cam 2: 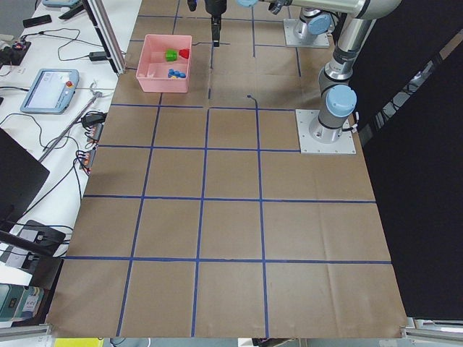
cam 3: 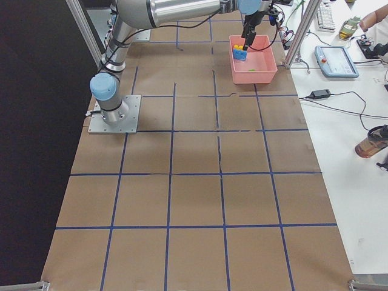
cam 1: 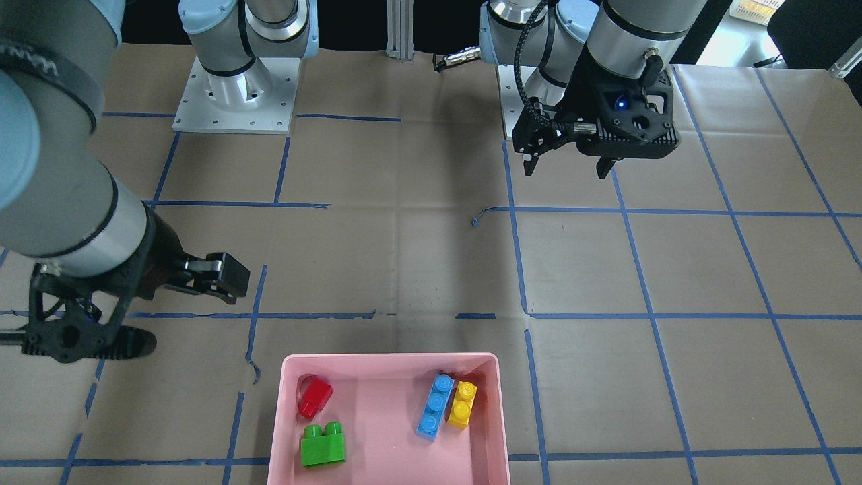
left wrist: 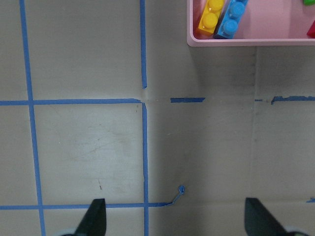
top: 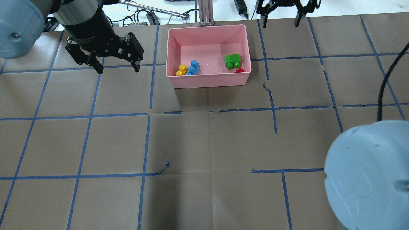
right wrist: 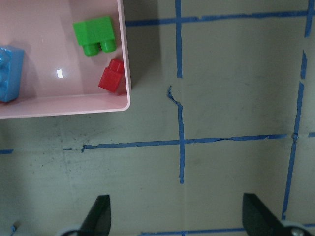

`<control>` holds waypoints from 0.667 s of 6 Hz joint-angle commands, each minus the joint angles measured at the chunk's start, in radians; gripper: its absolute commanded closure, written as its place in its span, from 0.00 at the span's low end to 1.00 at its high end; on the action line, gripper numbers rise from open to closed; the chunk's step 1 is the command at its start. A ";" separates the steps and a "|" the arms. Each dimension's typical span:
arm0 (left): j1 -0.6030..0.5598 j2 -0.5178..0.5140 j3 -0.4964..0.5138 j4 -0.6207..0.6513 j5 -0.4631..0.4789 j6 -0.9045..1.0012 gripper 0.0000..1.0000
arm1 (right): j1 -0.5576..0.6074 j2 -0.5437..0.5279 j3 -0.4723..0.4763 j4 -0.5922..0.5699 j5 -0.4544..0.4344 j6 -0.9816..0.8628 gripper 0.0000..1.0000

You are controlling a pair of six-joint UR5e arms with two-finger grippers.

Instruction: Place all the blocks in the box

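Note:
The pink box (top: 207,80) sits at the table's far side. All the blocks lie inside it: the green brick (top: 232,60) and the red brick (top: 239,70) at one end, the blue brick (top: 193,67) and the yellow brick (top: 181,69) side by side at the other. My left gripper (top: 118,68) hangs open and empty, high above the table beside the blue and yellow end. My right gripper (top: 280,24) hangs open and empty beside the green and red end. The left wrist view shows the yellow brick (left wrist: 210,17) and the blue brick (left wrist: 232,19). The right wrist view shows the green brick (right wrist: 94,32) and the red brick (right wrist: 112,76).
Brown paper with a blue tape grid covers the table. A loose curl of tape (top: 166,164) lies mid-table. An aluminium post (top: 204,12) stands just behind the box. The arm bases (cam 1: 236,101) stand on the robot's side of the table.

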State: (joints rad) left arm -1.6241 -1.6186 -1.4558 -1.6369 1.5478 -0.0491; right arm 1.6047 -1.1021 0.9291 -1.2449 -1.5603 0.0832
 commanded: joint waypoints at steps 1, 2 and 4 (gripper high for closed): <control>0.001 0.002 0.000 0.000 0.000 0.000 0.01 | -0.003 -0.205 0.267 -0.014 0.008 0.006 0.05; 0.001 0.002 0.000 -0.001 0.000 0.000 0.01 | -0.003 -0.296 0.407 -0.133 -0.003 0.021 0.01; 0.001 0.002 0.000 -0.001 0.000 0.000 0.01 | -0.002 -0.407 0.584 -0.235 -0.001 0.029 0.01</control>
State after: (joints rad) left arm -1.6230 -1.6175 -1.4558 -1.6368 1.5478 -0.0491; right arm 1.6025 -1.4584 1.4342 -1.4249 -1.5600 0.1076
